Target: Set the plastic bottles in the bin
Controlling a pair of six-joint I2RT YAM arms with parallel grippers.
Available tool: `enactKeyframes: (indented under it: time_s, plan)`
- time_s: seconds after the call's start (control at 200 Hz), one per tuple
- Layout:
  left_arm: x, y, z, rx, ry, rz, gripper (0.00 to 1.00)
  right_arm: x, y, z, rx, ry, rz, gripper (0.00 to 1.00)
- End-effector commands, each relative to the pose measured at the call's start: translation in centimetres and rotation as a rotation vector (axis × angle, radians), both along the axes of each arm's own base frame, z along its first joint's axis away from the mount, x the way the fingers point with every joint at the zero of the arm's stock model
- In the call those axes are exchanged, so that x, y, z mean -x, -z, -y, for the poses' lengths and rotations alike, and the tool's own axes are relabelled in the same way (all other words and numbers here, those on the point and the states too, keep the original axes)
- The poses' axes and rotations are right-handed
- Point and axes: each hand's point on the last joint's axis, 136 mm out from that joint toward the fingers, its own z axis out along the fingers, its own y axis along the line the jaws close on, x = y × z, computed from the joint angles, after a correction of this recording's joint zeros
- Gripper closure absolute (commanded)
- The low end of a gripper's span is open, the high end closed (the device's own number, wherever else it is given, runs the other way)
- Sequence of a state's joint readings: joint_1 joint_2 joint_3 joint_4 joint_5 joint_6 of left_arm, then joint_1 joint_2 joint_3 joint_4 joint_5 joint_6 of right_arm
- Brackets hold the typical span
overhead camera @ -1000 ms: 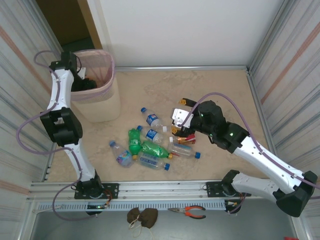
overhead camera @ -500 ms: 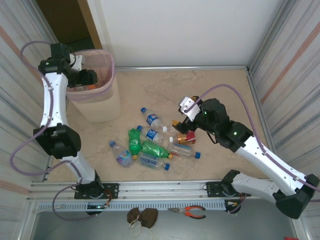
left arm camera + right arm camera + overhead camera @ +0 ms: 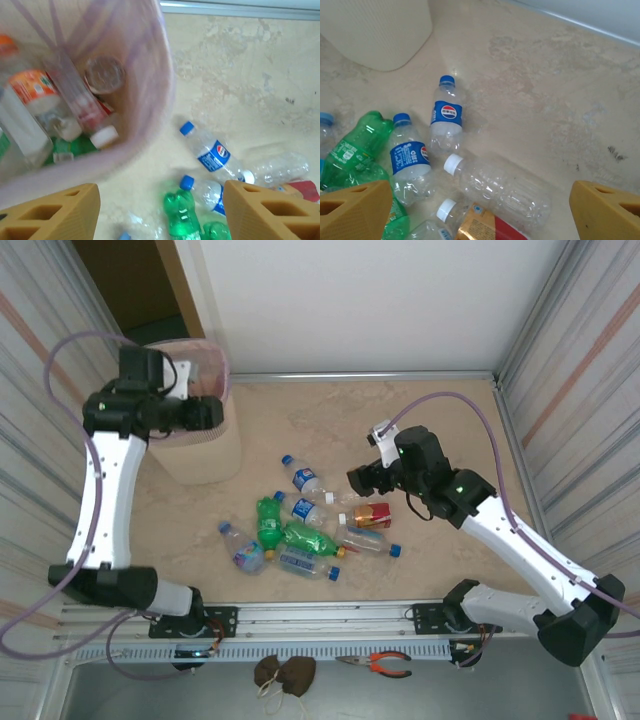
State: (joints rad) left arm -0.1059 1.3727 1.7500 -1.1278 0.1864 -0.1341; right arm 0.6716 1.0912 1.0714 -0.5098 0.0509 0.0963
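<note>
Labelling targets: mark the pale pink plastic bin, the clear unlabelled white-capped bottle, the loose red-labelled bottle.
pink bin (image 3: 208, 455): top external, side wall.
unlabelled bottle (image 3: 507, 190): right wrist, ribbed body.
red-labelled bottle (image 3: 372, 515): top external, label.

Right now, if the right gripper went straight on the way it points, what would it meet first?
Probably the clear, unlabelled plastic bottle with a white cap, which lies just ahead of the open right gripper. The depth between them is hard to judge.

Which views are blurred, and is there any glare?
Left wrist: motion-smeared, the bin rim and the bottles inside soft. Right wrist: crisp, the Pepsi-label bottle logo legible, no glare on the table. Top external: sharp, even light, faint shadows under the bottle pile.
</note>
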Motion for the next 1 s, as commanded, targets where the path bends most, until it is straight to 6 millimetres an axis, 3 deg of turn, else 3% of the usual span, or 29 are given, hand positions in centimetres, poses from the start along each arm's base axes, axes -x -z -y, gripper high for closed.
enactKeyframes:
  time_s: [0.0,0.13,0.296,0.451,0.731,0.997]
  plan:
    - [2.3,0.4,-0.2,0.066,-0.141,0.012,0.37,0.0,-0.6,-0.1,-0.060,0.034,-0.045,0.11]
    - [5.5,3.6,0.6,0.111,-0.216,-0.060,0.38,0.0,-0.7,-0.3,-0.076,0.023,-0.057,0.11]
    - [9.2,9.8,0.3,0.151,-0.336,-0.208,0.40,0.2,-0.4,-0.7,-0.089,-0.004,-0.081,0.12]
    - [11.2,14.5,0.0,0.200,-0.422,-0.298,0.41,0.5,-0.2,-1.0,-0.095,-0.026,-0.102,0.12]
    - [11.8,21.5,-0.9,0.283,-0.515,-0.415,0.43,0.7,-0.1,-1.1,-0.095,-0.034,-0.113,0.13]
    - [11.0,25.8,-2.3,0.352,-0.585,-0.481,0.44,0.7,0.2,-1.0,-0.092,-0.024,-0.123,0.13]
